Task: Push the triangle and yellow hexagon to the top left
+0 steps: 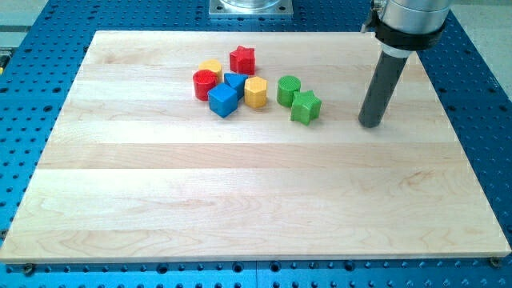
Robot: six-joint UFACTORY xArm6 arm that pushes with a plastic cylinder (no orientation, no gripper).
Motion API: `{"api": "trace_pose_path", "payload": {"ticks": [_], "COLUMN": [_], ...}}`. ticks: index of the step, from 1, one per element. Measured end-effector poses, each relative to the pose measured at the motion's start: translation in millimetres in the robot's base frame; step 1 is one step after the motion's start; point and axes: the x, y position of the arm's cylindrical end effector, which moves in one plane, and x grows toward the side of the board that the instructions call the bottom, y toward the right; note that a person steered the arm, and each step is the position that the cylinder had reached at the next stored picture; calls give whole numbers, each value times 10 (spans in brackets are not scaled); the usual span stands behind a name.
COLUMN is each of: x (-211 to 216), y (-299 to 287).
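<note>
A blue triangle lies in a cluster near the view's top centre, with a yellow hexagon touching its right side. A blue cube sits just below the triangle, a red cylinder to its left, a yellow block above left and a red star above. My tip rests on the board well to the right of the cluster, apart from every block.
A green cylinder and a green star stand between the yellow hexagon and my tip. The wooden board lies on a blue perforated table. A grey metal base sits at the top edge.
</note>
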Motion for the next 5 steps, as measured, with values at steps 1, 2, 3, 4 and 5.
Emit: {"api": "trace_pose_path", "payload": {"ticks": [1,2,3,4,5], "x": [-109,-134,-255,-307,-366], "y": [-141,-411,-677,-1400,-1526]}}
